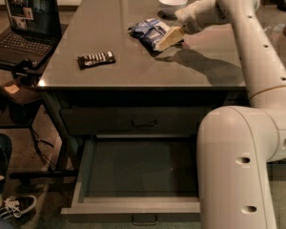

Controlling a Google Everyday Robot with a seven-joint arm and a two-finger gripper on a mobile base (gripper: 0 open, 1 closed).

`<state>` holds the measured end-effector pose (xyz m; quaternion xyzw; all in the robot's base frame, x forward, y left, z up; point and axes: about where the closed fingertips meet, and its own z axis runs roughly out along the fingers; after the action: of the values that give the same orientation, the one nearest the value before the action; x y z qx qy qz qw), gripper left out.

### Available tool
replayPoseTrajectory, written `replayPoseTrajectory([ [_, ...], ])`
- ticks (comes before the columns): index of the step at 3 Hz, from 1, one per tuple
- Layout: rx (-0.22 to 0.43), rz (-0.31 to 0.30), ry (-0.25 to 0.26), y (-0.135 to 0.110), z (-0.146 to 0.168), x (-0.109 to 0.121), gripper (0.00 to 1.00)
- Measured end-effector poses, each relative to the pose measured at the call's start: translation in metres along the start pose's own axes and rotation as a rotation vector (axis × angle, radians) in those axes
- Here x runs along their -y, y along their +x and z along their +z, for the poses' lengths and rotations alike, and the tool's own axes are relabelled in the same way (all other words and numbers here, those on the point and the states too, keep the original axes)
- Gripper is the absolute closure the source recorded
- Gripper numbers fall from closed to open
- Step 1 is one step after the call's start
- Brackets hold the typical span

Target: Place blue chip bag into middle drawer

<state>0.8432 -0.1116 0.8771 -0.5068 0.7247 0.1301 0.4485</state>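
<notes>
The blue chip bag point(148, 31) is dark blue with white patches and lies wrinkled on the grey table top point(109, 23), toward the back right. My gripper point(165, 39) reaches in from the right on the white arm and sits right at the bag's right edge, just above the table. The middle drawer point(138, 168) is pulled open below the table front, wide and deep, with a bare grey floor.
A flat black bar point(96, 58) lies on the table's left front. A white bowl point(172, 3) stands behind the bag. A shut drawer front with a handle point(143, 122) is above the open one. A laptop point(24, 23) on a stand and a shoe point(14, 205) are at left.
</notes>
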Motion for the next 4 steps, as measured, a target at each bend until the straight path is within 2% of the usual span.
replayPoseTrajectory([
  [1, 0.002, 0.0, -0.003, -0.001, 0.001, -0.001, 0.0],
  [2, 0.03, 0.043, -0.103, 0.01, 0.027, -0.022, 0.0],
  [3, 0.031, 0.048, -0.118, 0.013, 0.03, -0.025, 0.0],
  [4, 0.031, 0.048, -0.118, 0.013, 0.03, -0.025, 0.16],
])
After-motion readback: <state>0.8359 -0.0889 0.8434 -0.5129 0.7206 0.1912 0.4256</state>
